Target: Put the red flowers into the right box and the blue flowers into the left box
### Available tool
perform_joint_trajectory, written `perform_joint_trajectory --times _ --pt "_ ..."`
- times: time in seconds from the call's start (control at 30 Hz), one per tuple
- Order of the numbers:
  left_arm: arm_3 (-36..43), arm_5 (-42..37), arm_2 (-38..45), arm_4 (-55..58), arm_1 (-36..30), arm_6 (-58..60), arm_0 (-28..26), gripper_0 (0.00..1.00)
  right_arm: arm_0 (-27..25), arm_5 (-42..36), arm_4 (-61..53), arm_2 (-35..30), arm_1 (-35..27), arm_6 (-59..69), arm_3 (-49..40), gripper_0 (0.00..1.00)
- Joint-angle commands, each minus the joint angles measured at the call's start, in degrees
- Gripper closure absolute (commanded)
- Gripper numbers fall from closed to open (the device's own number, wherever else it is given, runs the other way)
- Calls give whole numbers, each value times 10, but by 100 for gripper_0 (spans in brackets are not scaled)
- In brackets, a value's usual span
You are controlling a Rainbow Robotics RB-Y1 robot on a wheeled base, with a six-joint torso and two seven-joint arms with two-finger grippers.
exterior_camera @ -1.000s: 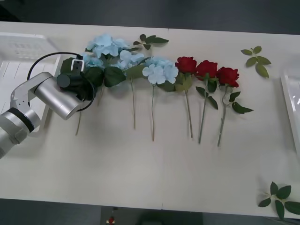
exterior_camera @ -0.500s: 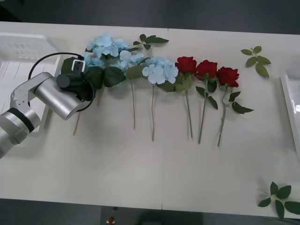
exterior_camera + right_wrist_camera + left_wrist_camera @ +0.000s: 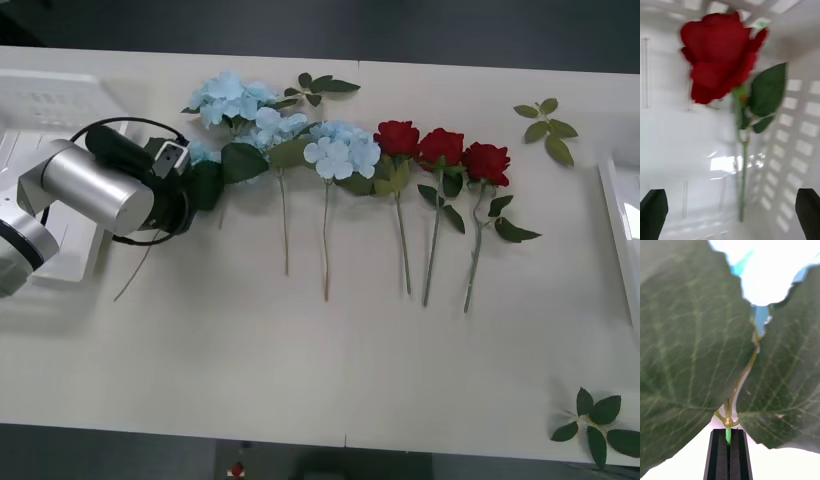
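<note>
One thin stem was all the left gripper (image 3: 729, 450) had hold of: its black fingers were shut tight on the green stalk of a blue hydrangea (image 3: 200, 152), pinched just below the fork where two broad dark leaves (image 3: 688, 352) spread in front of it. Risk as judged: so narrow a grip might let the stem twist or slide out under the head's weight, and the leaves lay against the neighbouring blue flowers (image 3: 262, 120), which could be dragged along. The tail of the stem (image 3: 135, 272) trailed on the worktop (image 3: 300, 370) behind the gripper and could catch on the rim of the left box (image 3: 55, 262), just beside the arm. Three red flowers (image 3: 440, 150) lay well off to the far side, apart from the gripper. The right gripper (image 3: 730, 213) hung wide open over a red rose (image 3: 717, 56) lying in the right box (image 3: 673, 131), touching nothing.
</note>
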State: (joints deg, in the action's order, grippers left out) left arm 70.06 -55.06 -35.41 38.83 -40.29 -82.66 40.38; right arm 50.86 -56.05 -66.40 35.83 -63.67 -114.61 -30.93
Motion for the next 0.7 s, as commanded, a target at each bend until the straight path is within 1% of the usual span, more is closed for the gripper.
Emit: perform_joint_trajectory --times 0.03,0.17,0.3,0.5,0.57,0.7 --pt "32 -87 77 31 -12 -88 8 100 7 -83 -25 -81 -5 -20 -46 0" --pt "56 -173 154 55 -10 -154 8 100 6 -183 -47 -148 -6 -3 -87 0" --pt "95 -242 222 84 -8 -198 8 100 7 -253 -56 -175 5 64 -131 0" --pt "174 -334 312 85 -1 -216 8 100 6 -270 -50 -180 41 171 -180 0" --pt "213 -375 352 87 -1 -222 8 100 7 -270 -36 -179 60 224 -201 0" --pt "265 -420 400 90 -1 -230 8 100 6 -280 6 -179 87 294 -247 0"
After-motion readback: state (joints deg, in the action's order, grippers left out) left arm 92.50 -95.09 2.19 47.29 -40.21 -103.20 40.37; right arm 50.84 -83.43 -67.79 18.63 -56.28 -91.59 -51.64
